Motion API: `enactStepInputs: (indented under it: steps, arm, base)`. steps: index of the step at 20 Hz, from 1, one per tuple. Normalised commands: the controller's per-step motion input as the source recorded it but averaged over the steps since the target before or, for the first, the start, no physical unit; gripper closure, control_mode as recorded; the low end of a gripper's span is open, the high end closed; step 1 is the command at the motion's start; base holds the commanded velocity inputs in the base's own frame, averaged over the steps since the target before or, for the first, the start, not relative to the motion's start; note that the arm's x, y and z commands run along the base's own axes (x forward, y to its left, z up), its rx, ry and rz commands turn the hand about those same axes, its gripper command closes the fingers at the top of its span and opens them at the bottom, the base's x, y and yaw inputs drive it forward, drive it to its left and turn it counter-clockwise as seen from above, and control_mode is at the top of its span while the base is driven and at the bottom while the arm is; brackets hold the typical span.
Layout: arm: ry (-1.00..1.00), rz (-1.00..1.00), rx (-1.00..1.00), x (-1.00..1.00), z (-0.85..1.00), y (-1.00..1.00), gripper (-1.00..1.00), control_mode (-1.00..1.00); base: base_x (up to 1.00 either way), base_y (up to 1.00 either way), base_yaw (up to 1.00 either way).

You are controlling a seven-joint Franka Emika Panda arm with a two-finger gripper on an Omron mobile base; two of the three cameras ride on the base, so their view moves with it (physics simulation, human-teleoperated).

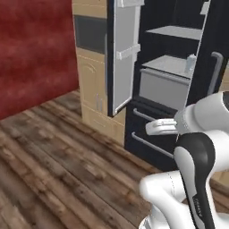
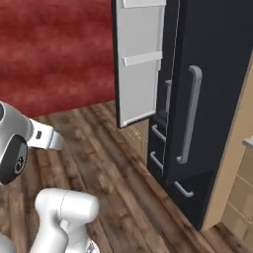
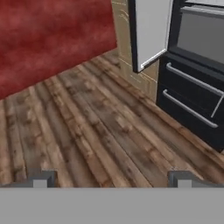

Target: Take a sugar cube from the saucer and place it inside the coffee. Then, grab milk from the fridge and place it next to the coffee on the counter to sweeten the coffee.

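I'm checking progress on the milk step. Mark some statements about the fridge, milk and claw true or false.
1. The fridge has one door swung open. True.
2. The milk stands on a light-grey shelf inside the fridge. True.
3. The claw grips the milk. False: its tips stand apart with nothing between them, over the wooden floor.
4. The floor is white tile. False: it is brown wood planks.
5. The wall beside the fridge is red. True.

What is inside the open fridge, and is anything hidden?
Inside the fridge are light-grey shelves, a grey drawer and a small pale carton, probably the milk. The closed right door hides the rest.
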Motion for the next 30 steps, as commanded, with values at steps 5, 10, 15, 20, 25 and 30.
enactStepInputs:
  steps: [5,10,15,20,25,30]
  arm:
    - [0.0,0.0,0.0,0.0,0.0,0.0,-1.0,1.0]
    - [0.0,0.0,0.0,0.0,0.0,0.0,-1.0,1.0]
    - [0.0,0.0,0.0,0.0,0.0,0.0,-1.0,1.0]
    - [0.0,0.0,0.0,0.0,0.0,0.0,-1.0,1.0]
    - [0.0,0.0,0.0,0.0,0.0,0.0,-1.0,1.0]
    - [0.0,0.0,0.0,0.0,0.0,0.0,-1.0,1.0]
  base:
    - [0.98,0.83,-0.72]
    - [0.95,0.82,-0.72]
    - [0.79,0.75,-0.76]
    - [0.91,0.73,-0.69]
    - [0.71,0.14,-0.43]
    - [0.64,0.0,-0.32]
